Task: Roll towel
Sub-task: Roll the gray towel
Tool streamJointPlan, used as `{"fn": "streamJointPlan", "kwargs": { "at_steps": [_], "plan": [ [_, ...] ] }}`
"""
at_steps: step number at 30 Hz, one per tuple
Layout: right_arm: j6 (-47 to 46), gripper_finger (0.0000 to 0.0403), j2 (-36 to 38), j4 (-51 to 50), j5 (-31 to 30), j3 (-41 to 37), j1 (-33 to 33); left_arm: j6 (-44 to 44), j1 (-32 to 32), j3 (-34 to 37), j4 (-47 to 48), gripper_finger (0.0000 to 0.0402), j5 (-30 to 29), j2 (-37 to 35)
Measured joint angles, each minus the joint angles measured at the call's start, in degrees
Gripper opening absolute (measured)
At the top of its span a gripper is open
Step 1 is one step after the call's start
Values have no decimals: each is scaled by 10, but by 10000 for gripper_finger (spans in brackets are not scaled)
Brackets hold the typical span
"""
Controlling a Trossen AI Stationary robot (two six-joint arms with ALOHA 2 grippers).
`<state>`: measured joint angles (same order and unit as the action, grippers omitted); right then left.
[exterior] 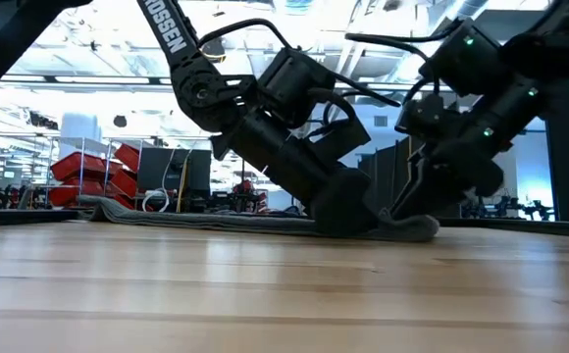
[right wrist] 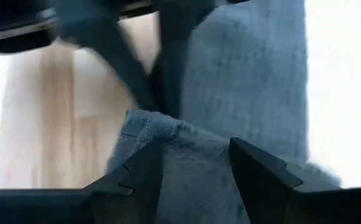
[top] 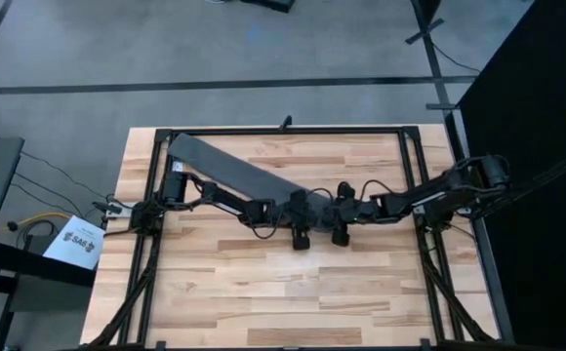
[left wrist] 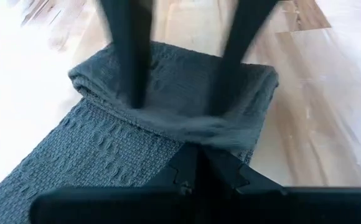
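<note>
**Both grippers on the towel's end**

Wooden table (top: pixel 215 292) carries the towel (top: pixel 226 166), a long dark grey strip lying diagonally from far left to centre. I see its central end folded over. My left gripper (left wrist: pixel 200 163) pinches that fold, fingers nearly closed. My right gripper (right wrist: pixel 196 165) straddles the same bunched end, fingers apart.

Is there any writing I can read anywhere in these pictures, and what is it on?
"ROSSEN": white letters on a dark arm link at the top of the low view; the word's start is cut off.
White sheet beside the table's left edge: it bears dark print, too small to read.
No writing shows on the towel.
</note>
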<state>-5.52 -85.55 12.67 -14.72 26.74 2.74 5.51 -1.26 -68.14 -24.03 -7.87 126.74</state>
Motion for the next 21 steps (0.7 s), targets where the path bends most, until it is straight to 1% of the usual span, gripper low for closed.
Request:
{"fn": "streamJointPlan", "kwargs": {
  "at_steps": [5, 14, 21],
  "plan": [
    [0, 170, 5, -12, -2, 0, -13, 2, -3, 0, 4, 6, 4, 0],
    [-5, 170, 5, -21, 1, 0, 11, 7, -1, 0, 11, 6, 5, 0],
    [-45, 170, -8, -17, 6, 0, 1, 29, -11, 0, 11, 6, 2, 0]
  ]
}}
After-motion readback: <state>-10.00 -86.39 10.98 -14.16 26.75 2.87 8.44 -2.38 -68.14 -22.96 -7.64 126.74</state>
